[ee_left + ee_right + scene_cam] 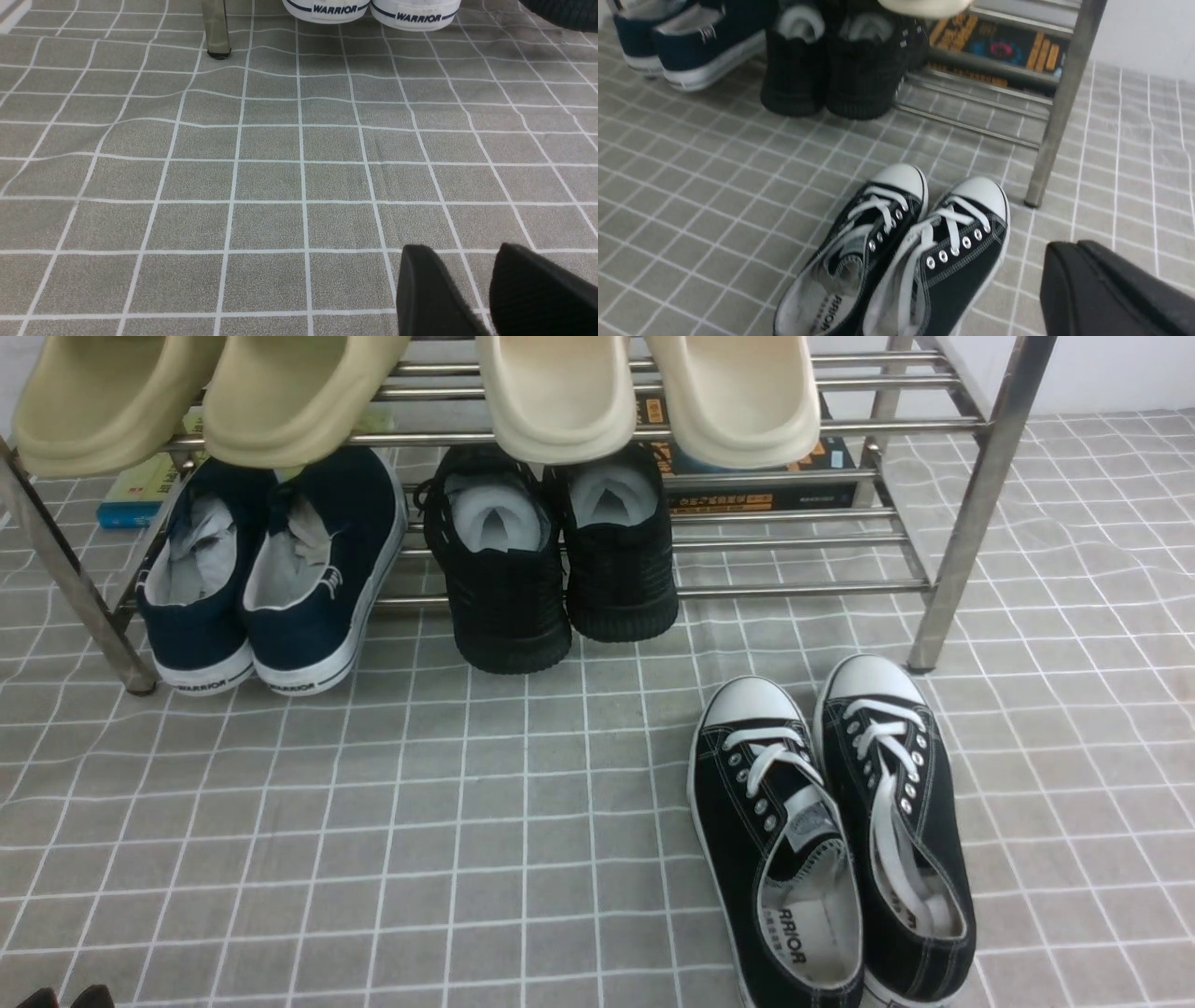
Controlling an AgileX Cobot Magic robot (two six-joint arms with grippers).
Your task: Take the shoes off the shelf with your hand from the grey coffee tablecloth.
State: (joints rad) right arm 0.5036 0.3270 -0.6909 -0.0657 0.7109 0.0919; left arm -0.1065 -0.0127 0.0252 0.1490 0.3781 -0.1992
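Arms: left gripper (467, 266) sits low over the grey coffee tablecloth (373, 859), facing the shelf (971, 523). Its two fingers (434, 294) stand slightly apart with cloth showing between them and nothing held. Only one black edge of the right gripper (1106, 289) shows, above the cloth near the shoes (831, 831); it is closed.

Counts:
- shoes: 2, off the shelf, flat on the cloth, side by side and touching, toes toward the shelf's right front leg
- navy sneakers (271, 579): 2, lower tier, left, heels overhanging the front rail
- black knit sneakers (551, 569): 2, lower tier, middle
- slippers (560, 392): 4 on the upper tier, 2 khaki and 2 cream
- books: 1 dark book (766, 490) at lower right, 1 blue book (140, 495) at far left
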